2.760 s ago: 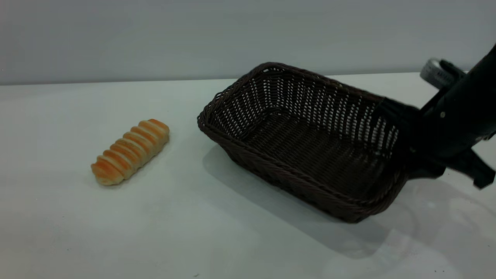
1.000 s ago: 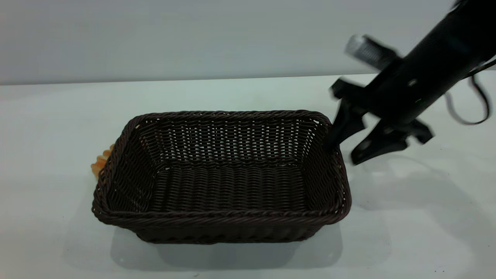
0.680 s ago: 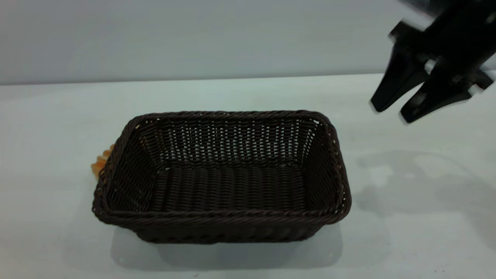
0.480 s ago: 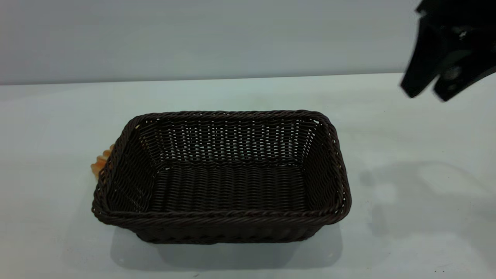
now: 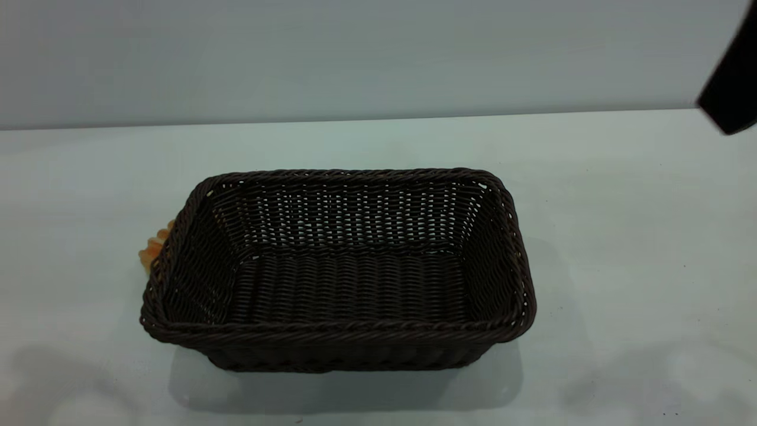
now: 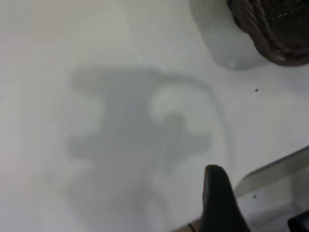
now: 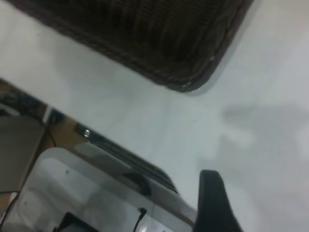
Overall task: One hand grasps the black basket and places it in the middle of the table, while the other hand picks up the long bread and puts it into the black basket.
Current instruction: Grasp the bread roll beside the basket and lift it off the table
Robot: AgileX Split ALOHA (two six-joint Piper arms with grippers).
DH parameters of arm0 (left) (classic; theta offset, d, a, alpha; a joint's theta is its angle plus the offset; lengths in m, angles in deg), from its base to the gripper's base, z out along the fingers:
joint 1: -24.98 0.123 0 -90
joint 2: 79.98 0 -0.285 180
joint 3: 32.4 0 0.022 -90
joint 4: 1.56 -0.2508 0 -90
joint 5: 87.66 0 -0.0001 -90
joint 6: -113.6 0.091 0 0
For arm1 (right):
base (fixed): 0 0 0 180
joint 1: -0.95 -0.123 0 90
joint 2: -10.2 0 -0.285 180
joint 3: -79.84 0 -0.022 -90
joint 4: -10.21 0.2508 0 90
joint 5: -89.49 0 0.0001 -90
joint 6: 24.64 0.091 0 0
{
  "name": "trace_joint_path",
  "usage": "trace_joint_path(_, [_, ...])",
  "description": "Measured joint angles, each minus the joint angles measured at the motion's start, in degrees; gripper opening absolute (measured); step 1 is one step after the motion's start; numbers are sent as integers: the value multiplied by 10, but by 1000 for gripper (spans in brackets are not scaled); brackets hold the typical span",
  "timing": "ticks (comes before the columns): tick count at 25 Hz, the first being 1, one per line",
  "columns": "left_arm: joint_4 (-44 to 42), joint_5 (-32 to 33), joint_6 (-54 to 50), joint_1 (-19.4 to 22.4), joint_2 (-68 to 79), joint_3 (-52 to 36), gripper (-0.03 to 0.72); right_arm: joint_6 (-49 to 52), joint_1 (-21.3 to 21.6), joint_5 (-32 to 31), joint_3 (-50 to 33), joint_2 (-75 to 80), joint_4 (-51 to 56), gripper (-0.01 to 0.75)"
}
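The black basket stands empty on the table, near its middle. The long bread lies behind the basket's left end, and only a small orange part shows. My right gripper is high at the far right edge, well clear of the basket and open. In the right wrist view one finger shows, with the basket farther off. My left gripper is open and empty above bare table, and the basket's corner is at a distance. The bread is not in either wrist view.
The left arm's shadow falls on the table by the basket's left front. The table's edge with a stand and cables below it shows in the right wrist view.
The right gripper set the basket down in the middle, let go, then rose and drew back to the upper right. The basket now hides most of the bread. A faint shadow appeared at lower left.
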Motion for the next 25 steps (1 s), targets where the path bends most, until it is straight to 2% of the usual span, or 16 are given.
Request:
trace_joint_path(6, [13, -22, 68, 0, 158, 84, 477, 5, -4, -48, -11, -72, -11, 510])
trace_joint_path(11, [-18, -49, 128, 0, 249, 148, 477, 17, -4, -82, -12, -113, -29, 510])
trace_joint_path(16, [-13, -71, 254, 0, 324, 192, 477, 33, -4, -102, -12, -143, -48, 510])
trace_joint_path(25, [37, -166, 430, 0, 436, 233, 477, 62, -4, -117, -12, -153, -56, 510])
